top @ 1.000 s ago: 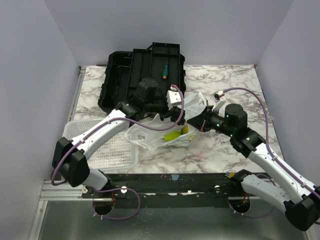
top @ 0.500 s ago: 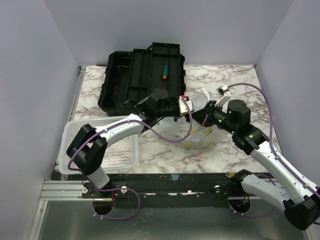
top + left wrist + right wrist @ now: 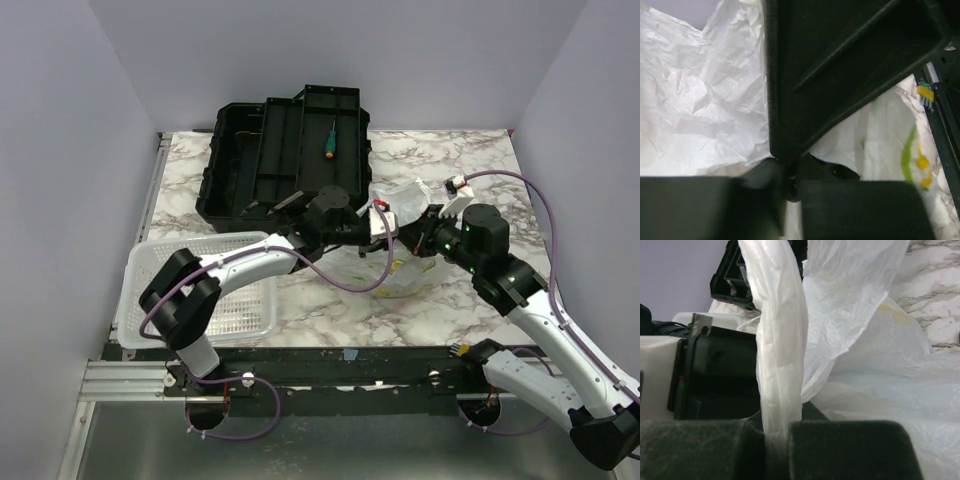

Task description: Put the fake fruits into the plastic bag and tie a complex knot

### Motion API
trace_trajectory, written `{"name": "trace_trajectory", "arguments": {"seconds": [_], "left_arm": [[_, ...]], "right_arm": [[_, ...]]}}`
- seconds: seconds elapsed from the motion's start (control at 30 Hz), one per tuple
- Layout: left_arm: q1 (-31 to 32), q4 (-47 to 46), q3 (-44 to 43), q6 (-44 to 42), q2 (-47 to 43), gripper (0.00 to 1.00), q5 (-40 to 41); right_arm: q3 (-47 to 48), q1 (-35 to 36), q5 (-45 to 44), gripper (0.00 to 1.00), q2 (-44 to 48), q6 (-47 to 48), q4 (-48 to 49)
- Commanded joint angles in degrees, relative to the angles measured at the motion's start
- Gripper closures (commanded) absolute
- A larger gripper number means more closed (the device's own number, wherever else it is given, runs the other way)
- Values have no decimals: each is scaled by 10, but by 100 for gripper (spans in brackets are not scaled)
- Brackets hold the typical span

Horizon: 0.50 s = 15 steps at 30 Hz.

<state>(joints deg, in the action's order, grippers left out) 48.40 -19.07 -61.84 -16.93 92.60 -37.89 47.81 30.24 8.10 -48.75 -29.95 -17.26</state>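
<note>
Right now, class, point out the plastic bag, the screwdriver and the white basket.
plastic bag (image 3: 410,272), top external view, on its lower crinkled wall.
screwdriver (image 3: 329,142), top external view, where shaft meets handle.
white basket (image 3: 245,305), top external view, on its bare mesh floor.

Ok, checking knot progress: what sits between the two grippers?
The plastic bag, its top bunched, between left gripper and right gripper; top view shows it.
</note>
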Motion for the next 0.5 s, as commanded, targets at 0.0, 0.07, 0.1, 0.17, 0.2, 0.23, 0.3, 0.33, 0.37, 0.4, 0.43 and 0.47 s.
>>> {"name": "trace_trajectory", "arguments": {"seconds": [0.0, 0.07, 0.1, 0.17, 0.2, 0.23, 0.3, 0.33, 0.37, 0.4, 0.43, 0.47], "left_arm": [[7, -23, -54, 16, 51, 55, 24], [-5, 12, -49, 6, 38, 24, 27], [-10, 35, -43, 4, 20, 14, 29], [-23, 103, -39, -5, -18, 7, 16], [-31, 150, -42, -9, -36, 6, 13], [-39, 186, -49, -7, -58, 6, 13], [-67, 283, -68, 16, -97, 4, -1], [-82, 322, -72, 38, -117, 3, -10], [-104, 346, -74, 68, -139, 2, -12], [-123, 372, -73, 97, -161, 1, -7], [-148, 393, -71, 138, -177, 1, -2], [-169, 421, -68, 163, -193, 2, 3]], "right_arm": [[19, -4, -45, 99, 6, 30, -35], [19, -4, -74, 99, 6, 37, -47], [18, -4, -78, 99, 7, 40, -50], [11, -4, -75, 99, 12, 45, -52], [7, -4, -70, 99, 16, 46, -50], [3, -4, -65, 99, 20, 46, -48], [-4, -4, -65, 99, 30, 48, -46], [-7, -4, -67, 99, 33, 51, -45], [-10, -4, -68, 99, 38, 53, -45], [-13, -4, -70, 99, 41, 54, -45], [-15, -4, -70, 99, 45, 56, -45], [-17, -4, -68, 99, 48, 56, -46]]}}
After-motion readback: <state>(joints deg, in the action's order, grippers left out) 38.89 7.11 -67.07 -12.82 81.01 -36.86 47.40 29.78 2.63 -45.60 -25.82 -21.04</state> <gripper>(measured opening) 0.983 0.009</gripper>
